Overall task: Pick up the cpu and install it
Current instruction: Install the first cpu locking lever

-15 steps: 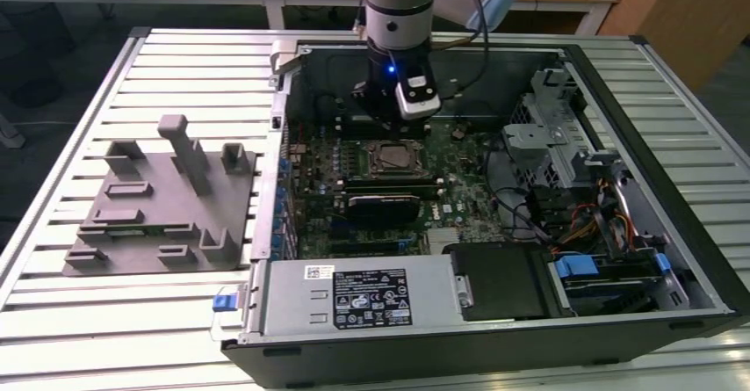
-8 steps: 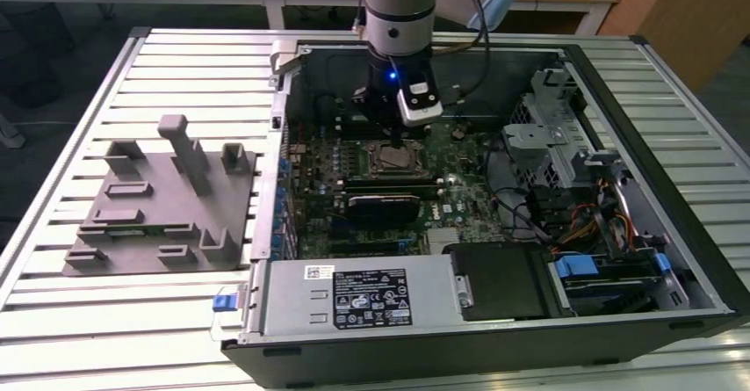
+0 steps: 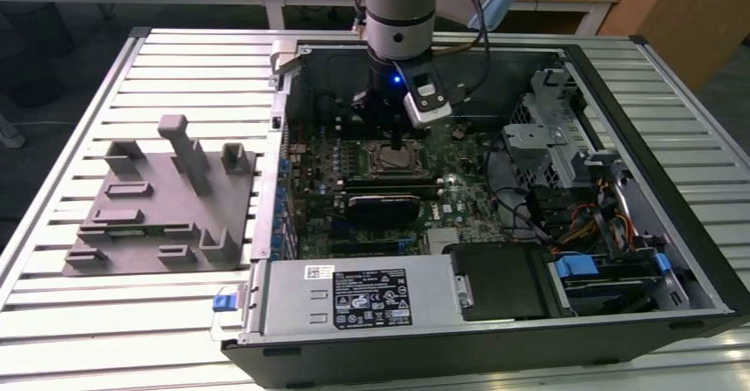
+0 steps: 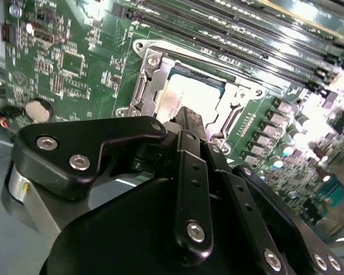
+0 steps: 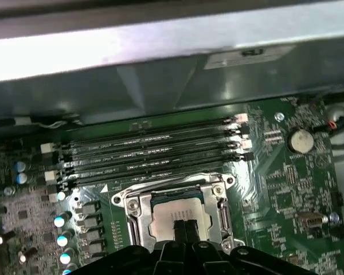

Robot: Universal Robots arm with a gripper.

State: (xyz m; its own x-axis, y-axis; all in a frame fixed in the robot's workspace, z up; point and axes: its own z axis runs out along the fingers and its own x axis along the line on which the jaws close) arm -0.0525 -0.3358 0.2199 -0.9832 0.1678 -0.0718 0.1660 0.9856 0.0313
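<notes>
The cpu sits flat in its socket on the board. The gripper hangs right over it, fingers pressed together and holding nothing, likely because the chip is already seated.

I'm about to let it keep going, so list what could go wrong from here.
1. The cpu lies in the socket with the tool right at its top; a sideways drag might shift it on the contacts.
2. The memory slots run close beside the socket, so a tilted move could knock them.
3. The case wall stands near the arm.
</notes>
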